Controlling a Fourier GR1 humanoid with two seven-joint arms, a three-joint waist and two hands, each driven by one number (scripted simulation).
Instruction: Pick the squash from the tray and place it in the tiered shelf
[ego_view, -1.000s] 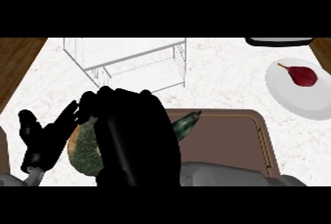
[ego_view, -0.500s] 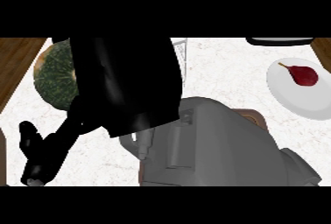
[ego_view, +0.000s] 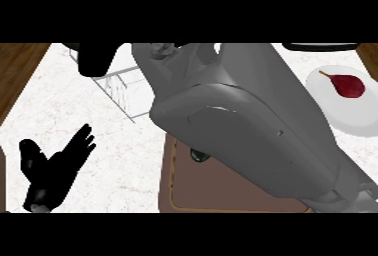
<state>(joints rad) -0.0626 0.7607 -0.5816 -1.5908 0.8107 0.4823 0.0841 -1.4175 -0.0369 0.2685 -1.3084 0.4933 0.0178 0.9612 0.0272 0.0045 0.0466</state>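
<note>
One step seems left, the release: the right hand (ego_view: 98, 59), its grip impossible to tell, hangs over the tiered shelf (ego_view: 122, 95) near the counter's (ego_view: 118, 155) far-left corner, the squash hidden, while the left hand (ego_view: 55, 167) rests spread by the near-left edge.

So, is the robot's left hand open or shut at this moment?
Open. The left hand at the lower left of the counter shows straight, spread fingers and thumb, and nothing is held in it.

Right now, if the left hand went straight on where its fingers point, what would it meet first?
Left hand: likely the tiered shelf, up and to the right across the counter; depth is unclear.
</note>
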